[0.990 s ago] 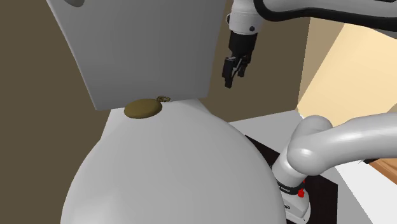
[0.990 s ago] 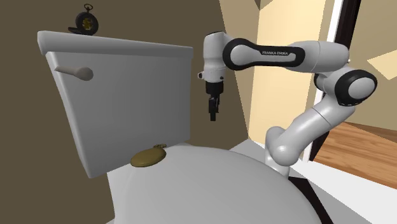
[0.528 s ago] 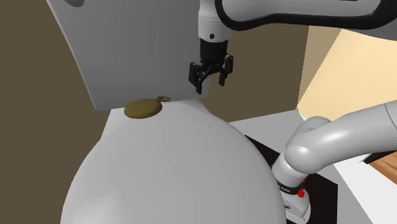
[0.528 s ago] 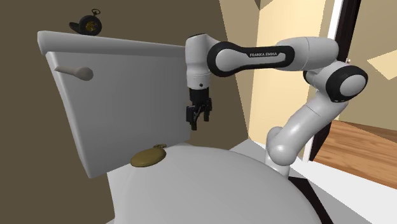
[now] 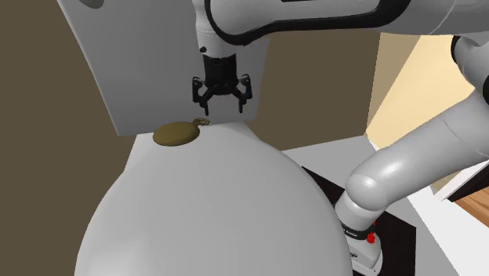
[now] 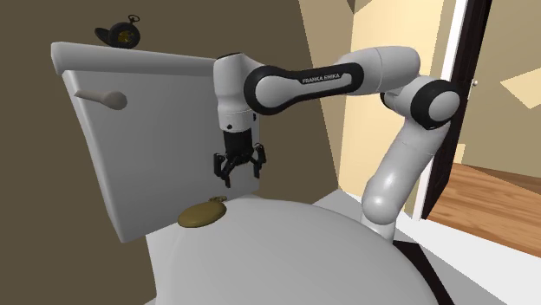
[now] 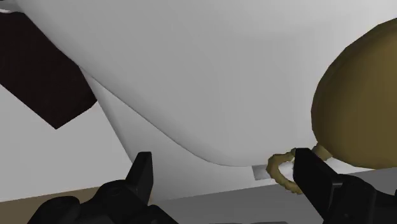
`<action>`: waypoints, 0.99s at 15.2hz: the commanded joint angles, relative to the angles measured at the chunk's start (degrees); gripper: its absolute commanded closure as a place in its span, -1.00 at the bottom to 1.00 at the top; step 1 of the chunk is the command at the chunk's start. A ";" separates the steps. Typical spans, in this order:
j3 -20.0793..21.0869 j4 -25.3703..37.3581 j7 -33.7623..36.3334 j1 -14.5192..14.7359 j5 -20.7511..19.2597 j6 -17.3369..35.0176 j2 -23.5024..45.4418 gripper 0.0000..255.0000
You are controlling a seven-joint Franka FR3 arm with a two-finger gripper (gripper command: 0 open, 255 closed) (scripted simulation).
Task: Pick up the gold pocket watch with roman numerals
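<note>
Your claw [image 5: 222,102] hangs wide open above and beside the gold pocket watch [image 5: 176,134], lying flat on the toilet lid [image 5: 227,212] by the tank [image 5: 149,55]. Its body sits outside 1 finger [image 7: 318,181], so descending now could catch only its ring [image 7: 283,170].
</note>
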 commanded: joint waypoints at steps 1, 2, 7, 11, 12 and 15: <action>3.38 4.03 8.94 -1.93 -2.14 1.11 5.70 -1.00; 4.73 6.13 13.03 -2.66 -3.55 1.32 8.50 -1.00; 7.30 10.73 24.41 -3.38 -8.32 2.83 16.59 -1.00; 7.33 7.73 24.68 -3.34 -8.40 5.88 16.69 -1.00; 7.34 7.02 24.77 -3.33 -8.45 6.64 16.75 -1.00; 7.39 6.61 24.88 -3.28 -8.47 7.06 16.78 1.00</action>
